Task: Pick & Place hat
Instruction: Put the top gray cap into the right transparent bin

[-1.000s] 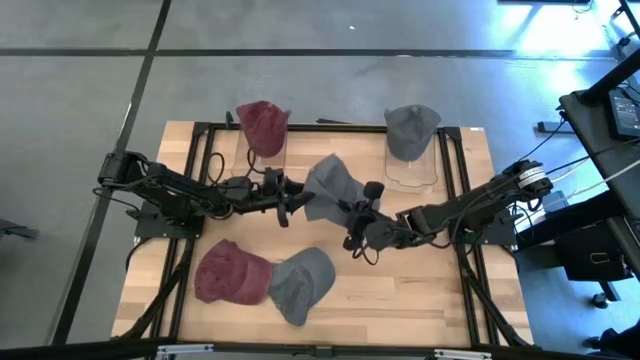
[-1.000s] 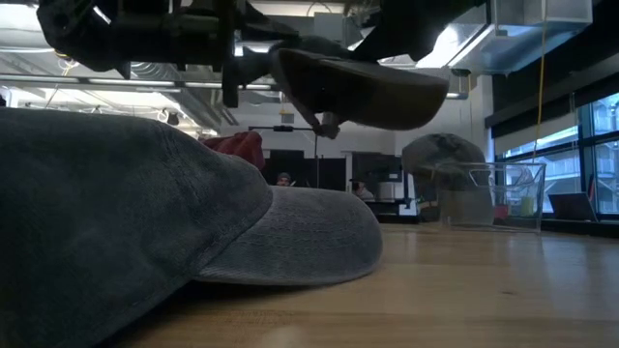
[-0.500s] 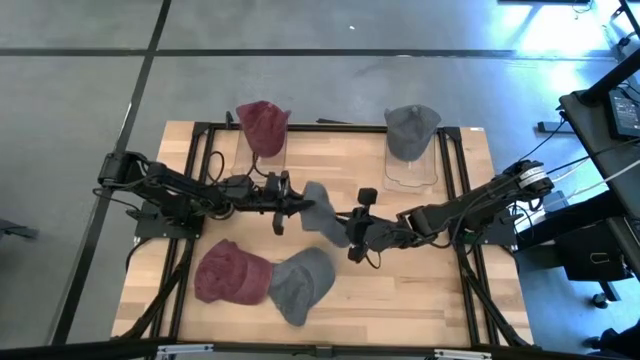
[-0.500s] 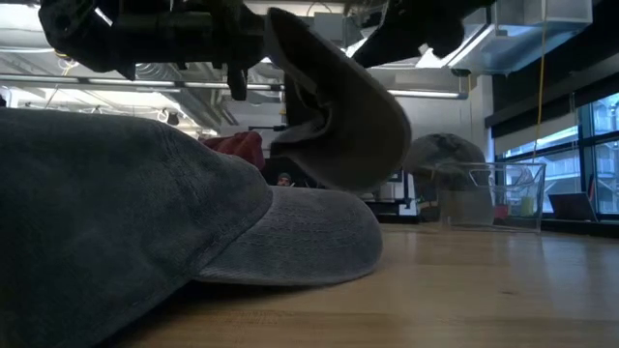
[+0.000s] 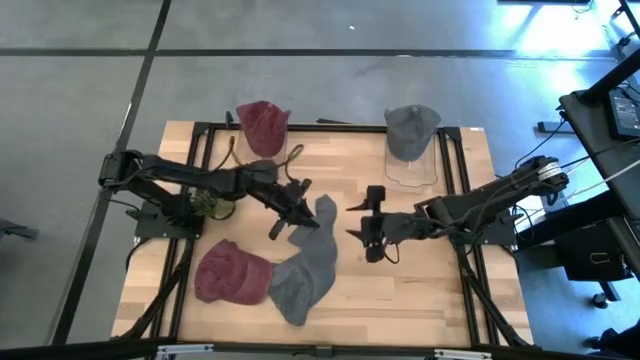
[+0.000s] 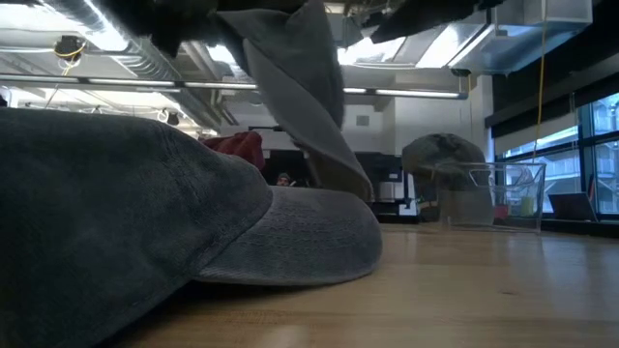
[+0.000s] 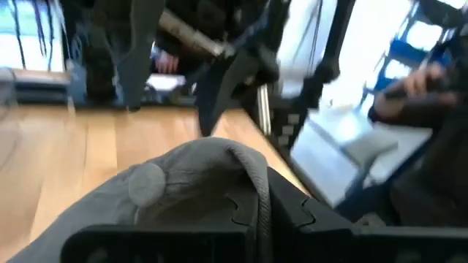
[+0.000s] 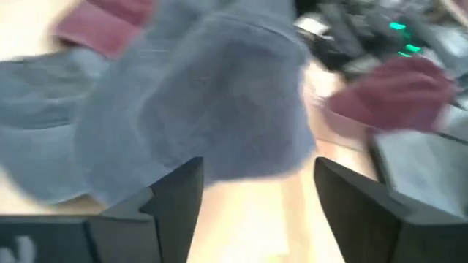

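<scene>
We see a grey hat (image 5: 322,232) hanging limp mid-table, its lower edge apparently touching another grey hat (image 5: 299,285).

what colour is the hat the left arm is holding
Grey hat, clearest in the high view.

The high view is looking straight down on the whole table (image 5: 420,290); the low view is peering level across it, sharing the gray cap (image 5: 300,282) (image 6: 145,222).

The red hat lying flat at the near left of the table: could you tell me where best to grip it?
Probably at the crown of the red hat, coming straight down from above. It lies flat and bulges upward, so the cloth can be pinched there. Its right side touches the grey hat, so approach from the free left side.
</scene>
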Controlling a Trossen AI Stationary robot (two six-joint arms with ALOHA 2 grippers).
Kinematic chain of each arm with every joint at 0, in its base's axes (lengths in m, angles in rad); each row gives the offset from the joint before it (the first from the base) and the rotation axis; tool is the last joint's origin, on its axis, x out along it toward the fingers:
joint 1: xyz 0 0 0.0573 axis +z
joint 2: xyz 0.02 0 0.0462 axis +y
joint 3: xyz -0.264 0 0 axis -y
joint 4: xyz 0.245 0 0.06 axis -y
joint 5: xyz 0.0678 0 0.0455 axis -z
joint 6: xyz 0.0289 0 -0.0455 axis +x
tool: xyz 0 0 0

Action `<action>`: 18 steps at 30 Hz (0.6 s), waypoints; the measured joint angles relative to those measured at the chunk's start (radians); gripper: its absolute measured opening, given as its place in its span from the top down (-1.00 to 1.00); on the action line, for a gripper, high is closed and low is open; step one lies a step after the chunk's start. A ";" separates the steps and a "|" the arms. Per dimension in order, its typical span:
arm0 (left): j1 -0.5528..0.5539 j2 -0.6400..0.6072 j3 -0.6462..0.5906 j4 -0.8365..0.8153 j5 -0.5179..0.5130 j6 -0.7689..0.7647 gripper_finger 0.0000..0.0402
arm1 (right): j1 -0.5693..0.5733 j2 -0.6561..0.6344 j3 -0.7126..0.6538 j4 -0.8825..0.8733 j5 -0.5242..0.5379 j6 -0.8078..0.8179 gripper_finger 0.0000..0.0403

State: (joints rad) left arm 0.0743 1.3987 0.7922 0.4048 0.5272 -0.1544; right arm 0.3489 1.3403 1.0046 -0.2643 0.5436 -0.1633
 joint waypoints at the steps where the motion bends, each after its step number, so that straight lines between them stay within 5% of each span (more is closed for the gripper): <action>1: -0.001 0.000 0.040 -0.089 0.004 0.029 0.98 | 0.000 0.000 0.000 0.010 -0.019 -0.006 -0.34; 8: -0.032 0.000 0.229 -0.462 0.017 0.148 0.98 | -0.049 -0.002 0.000 0.074 -0.147 -0.085 -0.41; 18: -0.101 0.000 0.274 -0.540 0.025 0.251 0.98 | -0.170 -0.001 0.000 0.267 -0.541 -0.159 -0.41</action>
State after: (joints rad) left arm -0.0264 1.3987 1.0660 -0.1357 0.5522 0.0964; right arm 0.1784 1.3388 1.0046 0.0027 0.0023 -0.3225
